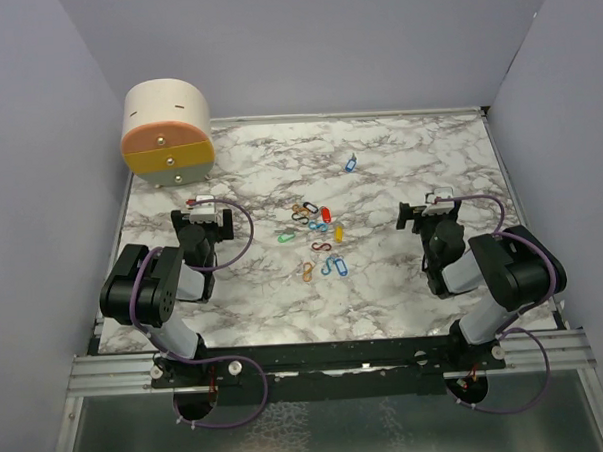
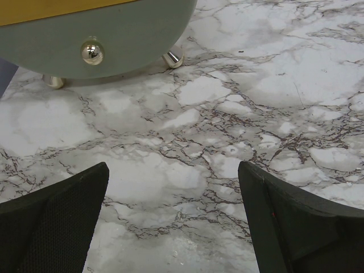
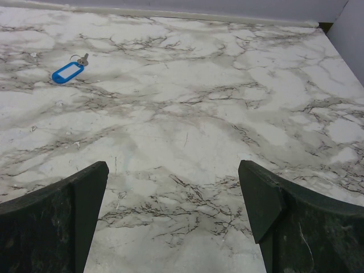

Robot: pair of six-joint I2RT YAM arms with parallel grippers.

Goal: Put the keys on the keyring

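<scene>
Left gripper (image 1: pixel 201 218) and right gripper (image 1: pixel 428 212), both spread wide and empty, flank small red, yellow, blue and green plastic keys (image 1: pixel 318 240) clustered mid-table on white marble-patterned tabletop (image 1: pixel 408 151); left wrist: jaws apart before silver ball knob (image 2: pixel 91 51); right wrist: jaws apart, lone blue oblong key (image 3: pixel 67 72) with metal ring (image 3: pixel 80 58) far left.

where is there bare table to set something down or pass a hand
Free: the back of the table, right of the round box, apart from one blue key; the near strip, this side of the keys. Crowded: the middle, where they lie bunched between the left gripper and right gripper.
</scene>
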